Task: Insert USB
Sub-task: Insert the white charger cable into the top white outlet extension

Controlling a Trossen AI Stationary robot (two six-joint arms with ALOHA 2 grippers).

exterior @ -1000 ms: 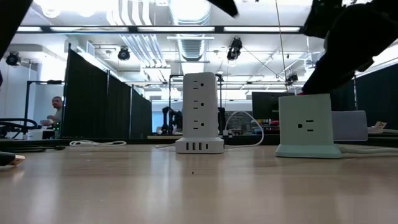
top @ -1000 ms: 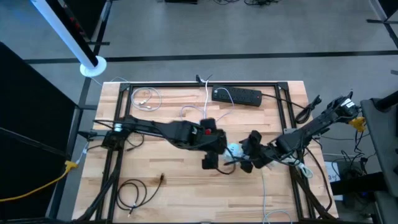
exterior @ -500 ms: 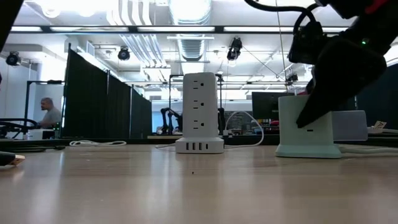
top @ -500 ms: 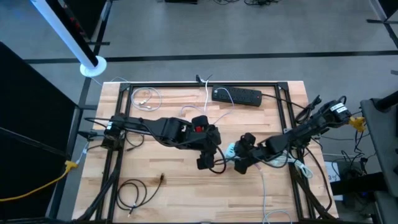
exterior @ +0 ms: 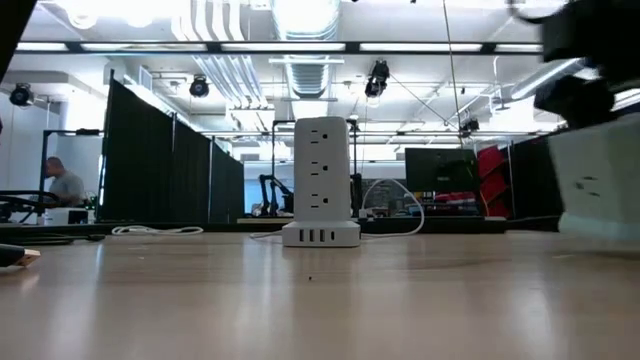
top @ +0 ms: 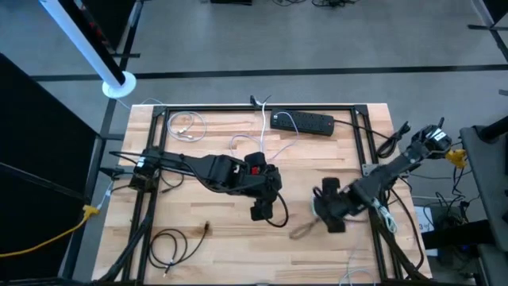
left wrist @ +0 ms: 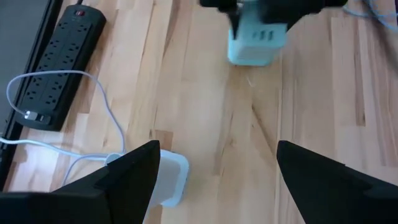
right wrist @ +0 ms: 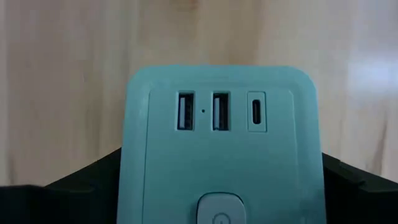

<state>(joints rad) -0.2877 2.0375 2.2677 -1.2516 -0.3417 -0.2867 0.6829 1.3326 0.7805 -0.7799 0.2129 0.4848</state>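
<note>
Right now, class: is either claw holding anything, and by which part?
The right claw grips the pale green power cube by its two opposite side walls, USB face outward. The left claw is open and holds nothing.

Bare wood lay open between my left gripper (left wrist: 214,180) and the mint cube (left wrist: 256,43) clamped in my right, while the white tower (left wrist: 169,180) crowded my left finger and the black strip (left wrist: 59,68) bordered the far side

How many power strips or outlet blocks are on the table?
3: black strip at the far edge, white tower mid-table, teal cube in the right pincer. Arms may hide others.
</note>
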